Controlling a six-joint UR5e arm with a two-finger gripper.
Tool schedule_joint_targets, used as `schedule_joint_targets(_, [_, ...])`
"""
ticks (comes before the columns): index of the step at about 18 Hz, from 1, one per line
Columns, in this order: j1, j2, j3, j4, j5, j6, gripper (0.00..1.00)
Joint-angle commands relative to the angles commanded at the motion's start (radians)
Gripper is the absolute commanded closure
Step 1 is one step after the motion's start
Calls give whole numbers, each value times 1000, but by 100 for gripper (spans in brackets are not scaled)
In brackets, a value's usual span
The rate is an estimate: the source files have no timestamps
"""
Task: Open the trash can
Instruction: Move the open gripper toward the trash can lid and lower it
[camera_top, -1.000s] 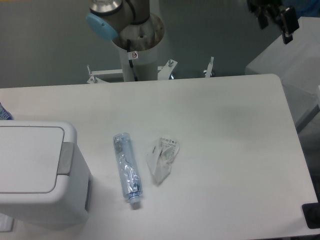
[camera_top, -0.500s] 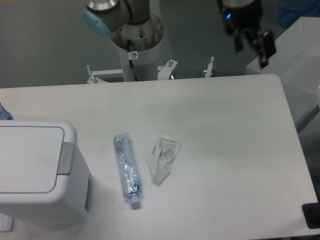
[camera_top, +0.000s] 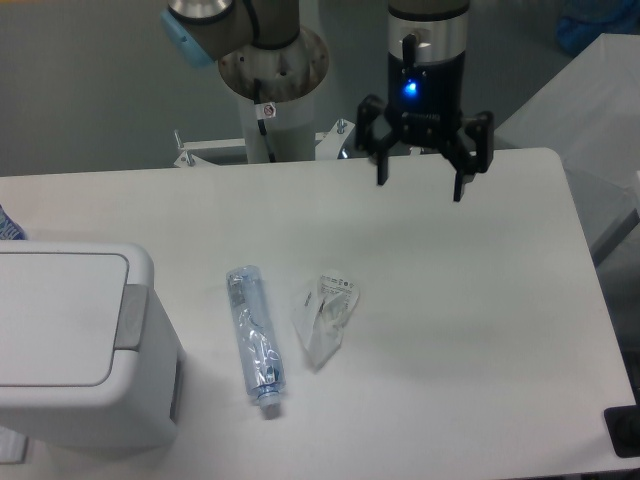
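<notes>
The trash can (camera_top: 75, 345) is a large boxy white bin at the table's front left, cut off by the left edge. Its flat lid is down, and a grey push tab (camera_top: 131, 316) sits on the lid's right side. My gripper (camera_top: 420, 183) hangs above the table's far middle-right, fingers pointing down and spread wide open, holding nothing. It is far to the right of and behind the trash can.
A crushed clear plastic bottle (camera_top: 253, 334) lies just right of the trash can. A crumpled white wrapper (camera_top: 324, 314) lies beside the bottle. The arm's base column (camera_top: 272, 70) stands behind the table's far edge. A dark object (camera_top: 624, 432) sits at the front right corner.
The gripper has swung from the upper right corner leftward and down over the table's far side, and now points down at a tilt with its fingers open.
</notes>
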Motion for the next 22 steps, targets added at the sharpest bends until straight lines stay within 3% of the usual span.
schedule_joint_targets(2, [-25, -3, 6, 6, -28, -144, 0])
schedule_joint_targets(8, [-184, -57, 14, 32, -36, -415, 0])
schedule_joint_targets(12, [-264, -112, 21, 173, -36, -603, 0])
schedule_joint_targets(14, [-287, -124, 23, 195, -34, -645, 0])
schedule_joint_targets(22, [-333, -155, 12, 195, -29, -680, 0])
